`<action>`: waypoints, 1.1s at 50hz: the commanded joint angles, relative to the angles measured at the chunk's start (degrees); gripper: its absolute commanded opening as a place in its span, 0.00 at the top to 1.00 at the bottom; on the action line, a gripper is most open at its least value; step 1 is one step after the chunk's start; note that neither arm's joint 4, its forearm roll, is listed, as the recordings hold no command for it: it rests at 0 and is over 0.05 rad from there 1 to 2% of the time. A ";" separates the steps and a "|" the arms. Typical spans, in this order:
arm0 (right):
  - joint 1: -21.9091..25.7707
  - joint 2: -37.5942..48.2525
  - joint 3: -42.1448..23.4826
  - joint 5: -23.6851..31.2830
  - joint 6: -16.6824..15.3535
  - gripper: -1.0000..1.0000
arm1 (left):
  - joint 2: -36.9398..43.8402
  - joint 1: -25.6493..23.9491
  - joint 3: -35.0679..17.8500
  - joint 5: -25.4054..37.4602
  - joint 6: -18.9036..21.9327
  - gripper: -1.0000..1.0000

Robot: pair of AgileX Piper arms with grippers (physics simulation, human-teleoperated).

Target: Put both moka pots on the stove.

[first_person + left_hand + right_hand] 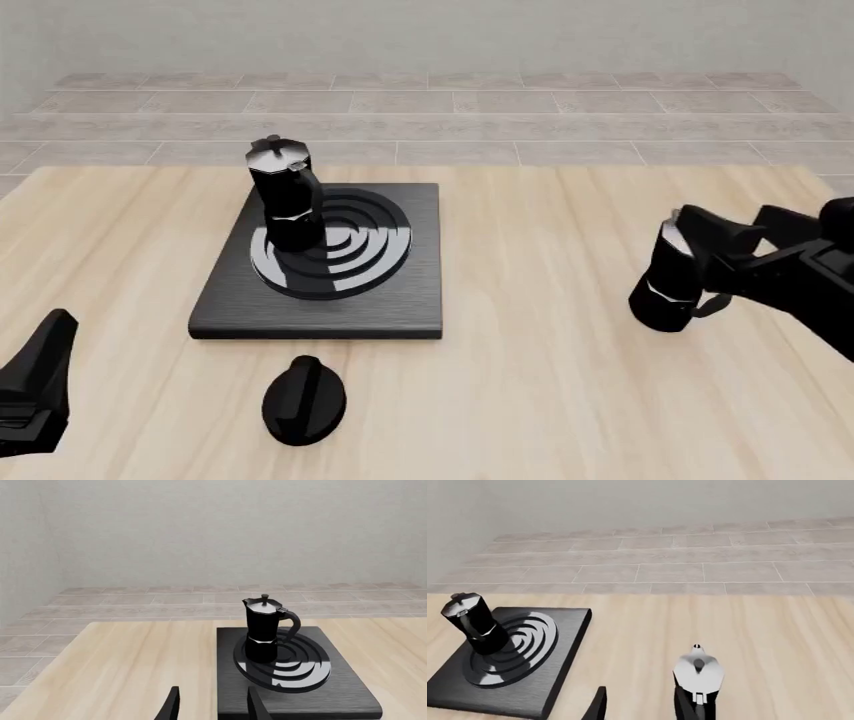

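One moka pot stands upright on the left part of the ring burner of the stove; the left wrist view and the right wrist view also show it. The second moka pot stands on the table at the right, its silvery lid seen from above in the right wrist view. My right gripper is open right next to it; the pot sits in front of one finger, not between the two. My left gripper is open and empty at the near left, short of the stove.
A flat black round knob lies on the wooden table just in front of the stove. The table's far edge meets a tiled floor and a grey wall.
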 commanded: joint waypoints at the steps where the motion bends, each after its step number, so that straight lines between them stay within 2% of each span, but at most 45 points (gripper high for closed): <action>1: -4.15 -0.39 2.70 -0.72 -0.71 0.00 | 0.00 0.02 0.19 -0.22 0.03 0.00; 30: -9.86 1.79 3.54 -1.00 -3.52 0.00 | 0.00 0.00 0.17 -0.33 0.31 0.00; 46: -10.37 1.69 3.71 -0.97 -2.86 0.00 | 0.00 -0.01 0.22 -0.36 0.38 0.00; 55: -10.87 1.25 3.02 0.12 -3.60 0.00 | -0.01 -0.08 0.02 -0.28 0.64 0.00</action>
